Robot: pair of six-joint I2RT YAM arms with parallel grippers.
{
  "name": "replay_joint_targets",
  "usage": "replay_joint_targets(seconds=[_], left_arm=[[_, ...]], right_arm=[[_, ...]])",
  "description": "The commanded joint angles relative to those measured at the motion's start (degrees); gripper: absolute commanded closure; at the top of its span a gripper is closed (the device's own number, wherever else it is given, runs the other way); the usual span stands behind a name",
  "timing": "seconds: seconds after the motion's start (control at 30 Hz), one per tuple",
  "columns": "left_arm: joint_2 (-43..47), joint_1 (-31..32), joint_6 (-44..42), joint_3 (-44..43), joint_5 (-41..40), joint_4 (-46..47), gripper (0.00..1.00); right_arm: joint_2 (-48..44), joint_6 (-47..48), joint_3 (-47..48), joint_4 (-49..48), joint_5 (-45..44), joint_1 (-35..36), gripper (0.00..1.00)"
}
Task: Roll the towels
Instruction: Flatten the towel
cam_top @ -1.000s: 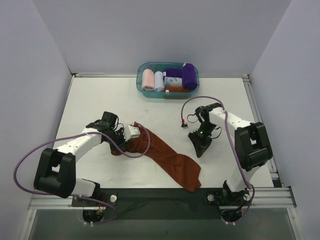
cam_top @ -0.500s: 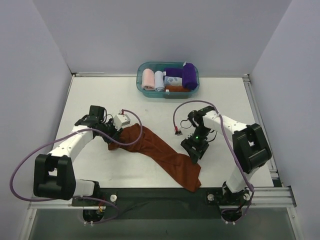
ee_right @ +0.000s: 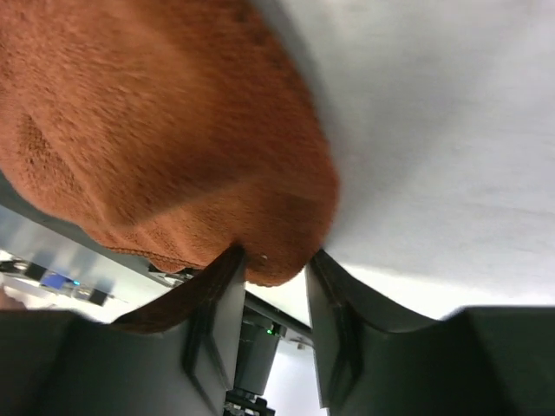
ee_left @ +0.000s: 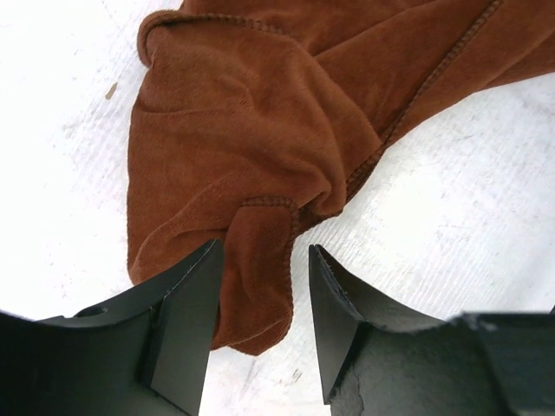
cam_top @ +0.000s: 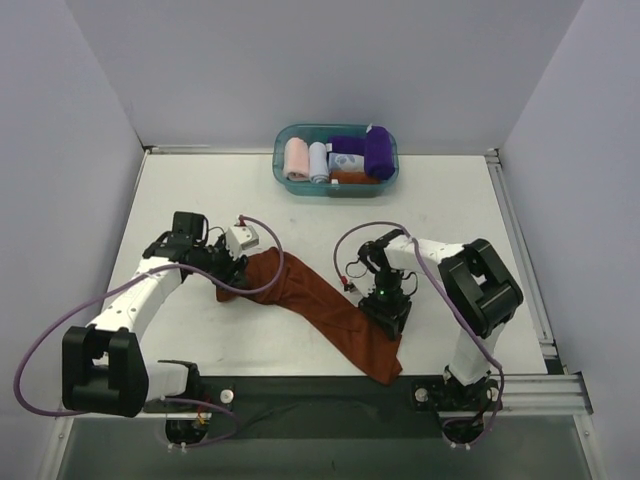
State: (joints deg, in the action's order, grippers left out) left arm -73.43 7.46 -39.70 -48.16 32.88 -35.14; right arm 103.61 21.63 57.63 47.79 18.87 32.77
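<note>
"Rust-brown towel: where does it lie?"

"Across the surface, in a crumpled slanting band. Its near end is close to the front edge and its far end lies toward the left."

"And the right claw?"

"At the near end. A bulge of cloth sits between its fingertips and the jaws are fairly narrow. Whether they pinch it I cannot tell."

"The left claw?"

"Farther off, at the other end. Its jaws stand apart, straddling a folded corner, and bare surface shows beside one finger, so nothing is gripped."

"So which step is this?"

"Taking hold of both ends, I'd judge. No rolling has begun on this one."

"What next?"

"Probably both claws must close firmly on cloth, then draw apart to pull the band flat. A bunched towel would likely roll up lumpy."

"And the purple towel?"

"At the far edge, in the teal basket. It looks rolled already and sits beside the small pale rolls."
</note>
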Motion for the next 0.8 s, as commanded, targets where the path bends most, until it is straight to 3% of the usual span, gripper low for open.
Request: replay_joint_targets(seconds=[0.0, 0.07, 0.2, 0.37, 0.7, 0.77], left_arm=[[2.4, 0.2, -0.4, 1.9, 5.6, 3.8, 0.45], [3.4, 0.1, -0.2, 3.0, 7.3, 5.6, 0.45], [3.8, 0.2, 0.0, 4.5, 7.2, 7.4, 0.45], [3.0, 2.5, -2.5, 5.4, 4.3, 7.6, 0.47], [-0.7, 9.5, -2.7, 6.9, -10.2, 17.4, 0.45], [-1.8, 9.6, -2.7, 6.8, -11.4, 17.9, 0.49]], right_arm=[[-0.8, -0.8, -1.9, -0.9, -4.7, 3.3, 0.67], [-0.3, -0.4, -2.6, -1.1, -5.1, 4.0, 0.7], [-0.7, -0.4, -2.8, -1.2, -5.2, 4.1, 1.0], [-4.1, -1.4, -2.1, -0.9, -4.4, 2.4, 1.0], [-6.8, -1.0, -0.3, 1.4, -3.1, 0.5, 1.0], [-7.4, -0.9, -0.3, 1.7, -3.1, 0.0, 1.0]])
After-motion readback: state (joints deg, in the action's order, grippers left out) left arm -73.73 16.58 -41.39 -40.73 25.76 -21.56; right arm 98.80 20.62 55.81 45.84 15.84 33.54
